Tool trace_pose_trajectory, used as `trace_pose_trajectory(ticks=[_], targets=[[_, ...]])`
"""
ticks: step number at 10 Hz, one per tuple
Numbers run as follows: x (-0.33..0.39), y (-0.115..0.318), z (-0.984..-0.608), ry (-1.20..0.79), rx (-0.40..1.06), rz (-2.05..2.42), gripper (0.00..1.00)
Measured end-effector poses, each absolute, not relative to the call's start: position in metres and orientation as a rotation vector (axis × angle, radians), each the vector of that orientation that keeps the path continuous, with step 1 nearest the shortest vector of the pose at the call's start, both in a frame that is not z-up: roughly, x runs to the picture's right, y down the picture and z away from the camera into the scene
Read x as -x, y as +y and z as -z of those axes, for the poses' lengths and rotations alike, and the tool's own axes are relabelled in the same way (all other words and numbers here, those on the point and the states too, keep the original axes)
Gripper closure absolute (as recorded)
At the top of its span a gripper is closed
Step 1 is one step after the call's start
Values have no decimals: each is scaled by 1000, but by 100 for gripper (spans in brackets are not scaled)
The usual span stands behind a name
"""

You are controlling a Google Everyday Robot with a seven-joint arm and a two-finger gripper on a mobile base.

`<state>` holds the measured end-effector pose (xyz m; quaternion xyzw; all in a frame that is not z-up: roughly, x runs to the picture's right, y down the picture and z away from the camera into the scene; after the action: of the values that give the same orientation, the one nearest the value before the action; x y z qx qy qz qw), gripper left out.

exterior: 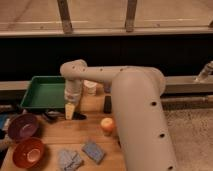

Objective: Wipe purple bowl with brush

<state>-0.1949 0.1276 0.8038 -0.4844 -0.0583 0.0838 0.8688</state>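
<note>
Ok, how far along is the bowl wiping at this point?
Nothing done yet: the purple bowl sits apart at the table's left. In hand: the gripper is at the brush, which lies on the table before the green tray; whether it grips it, I cannot tell. Left: lifting the brush, carrying it to the bowl, wiping.

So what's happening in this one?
The robot's arm reaches over the table. Its tool is by the front of the green tray, at a dark slim thing, likely the brush. The purple bowl sits apart, further left in the picture, with nothing touching it.
</note>
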Motion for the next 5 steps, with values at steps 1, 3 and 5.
trace_pose_trajectory(ticks=[1,3,5], targets=[[198,128,-808,-128,1022,-174,34],[192,135,-822,-113,1037,-187,34],[182,139,-824,-91,1049,-208,34]])
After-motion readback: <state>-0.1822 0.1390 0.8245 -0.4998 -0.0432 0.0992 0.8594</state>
